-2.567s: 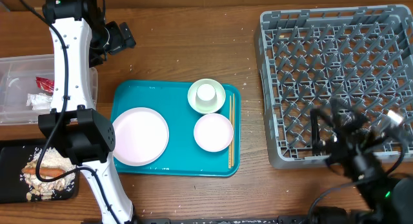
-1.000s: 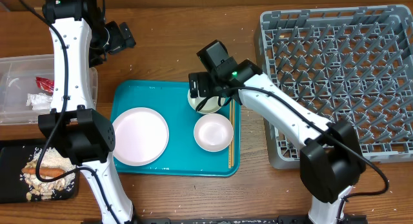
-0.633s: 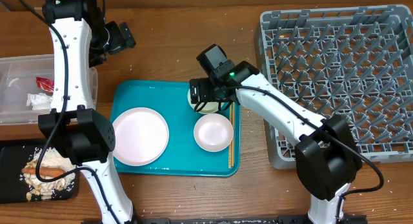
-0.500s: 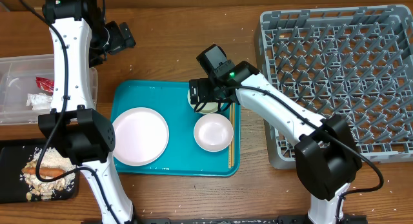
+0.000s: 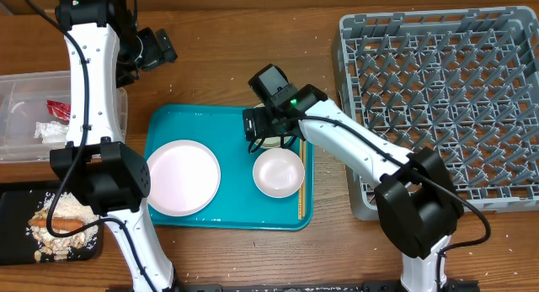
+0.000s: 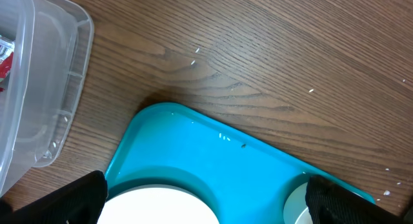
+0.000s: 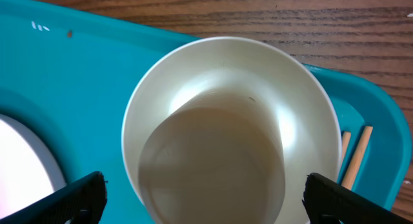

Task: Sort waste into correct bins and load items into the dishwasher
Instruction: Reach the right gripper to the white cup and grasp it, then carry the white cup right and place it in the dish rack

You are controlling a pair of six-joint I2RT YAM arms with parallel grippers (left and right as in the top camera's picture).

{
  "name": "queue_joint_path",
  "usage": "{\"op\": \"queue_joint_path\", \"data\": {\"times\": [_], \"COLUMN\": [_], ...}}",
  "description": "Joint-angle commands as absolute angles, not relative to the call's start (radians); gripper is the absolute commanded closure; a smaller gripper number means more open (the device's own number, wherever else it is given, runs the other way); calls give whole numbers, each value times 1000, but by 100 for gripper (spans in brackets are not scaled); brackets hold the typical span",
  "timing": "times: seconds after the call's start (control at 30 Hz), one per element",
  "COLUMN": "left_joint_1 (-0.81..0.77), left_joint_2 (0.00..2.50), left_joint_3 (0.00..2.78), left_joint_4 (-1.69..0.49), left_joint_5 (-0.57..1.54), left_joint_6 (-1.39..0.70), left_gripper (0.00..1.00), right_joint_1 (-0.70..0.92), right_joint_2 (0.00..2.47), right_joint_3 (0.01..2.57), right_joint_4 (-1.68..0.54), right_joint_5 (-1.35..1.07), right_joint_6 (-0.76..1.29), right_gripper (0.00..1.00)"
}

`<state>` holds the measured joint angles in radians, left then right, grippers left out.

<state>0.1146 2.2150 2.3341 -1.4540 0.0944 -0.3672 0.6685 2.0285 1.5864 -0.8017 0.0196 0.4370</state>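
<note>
Currently the right hand (image 7: 206, 201) hangs wide open above the cup (image 7: 213, 166) inside a bowl (image 7: 303, 108).

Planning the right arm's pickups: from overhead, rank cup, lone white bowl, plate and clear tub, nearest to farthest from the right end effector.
1. Cup, directly under the right end effector.
2. White bowl, right side of tray.
3. Plate, left side of tray.
4. Clear tub, far left.

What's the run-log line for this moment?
phase: pre-grasp | right tool: open, over white cup nested in bowl on teal tray | left tool: open, above tray corner | dish rack: no dishes
</note>
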Motion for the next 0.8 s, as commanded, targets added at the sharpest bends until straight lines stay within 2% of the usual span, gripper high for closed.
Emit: {"op": "queue_joint_path", "data": {"times": [0.0,0.1,0.2,0.33,0.43,0.53,0.6,0.77], "left_joint_1": [110,110,110,110,110,110,110,110], "left_joint_2": [2215,2215,2215,2215,2215,2215,2215,2215], "left_joint_3": [2334,2334,2334,2334,2334,2334,2334,2334], "left_joint_4": [-1454,-1454,-1454,-1454,-1454,-1454,-1454,-1454], "left_joint_5": [101,101,101,101,101,101,101,101], "left_joint_6": [-374,-374,-374,-374,-374,-374,-374,-374], "left_gripper": [0,0,0,0,0,0,0,0], "right_joint_1": [672,676,677,678,679,679,679,678], "right_joint_2": [2045,2052,2058,2058,2058,2057,2057,2016], "right_joint_3": [1583,1583,1583,1583,1584,1599,1619,1686], "right_joint_4": [-787,-775,-772,-773,-780,-811,-836,-898], "right_joint_5": [59,59,67,67,66,66,66,67], "right_joint_6": [415,415,415,416,418,424,425,446], "right_gripper": [3,10,12,26,28,37,40,40]}}
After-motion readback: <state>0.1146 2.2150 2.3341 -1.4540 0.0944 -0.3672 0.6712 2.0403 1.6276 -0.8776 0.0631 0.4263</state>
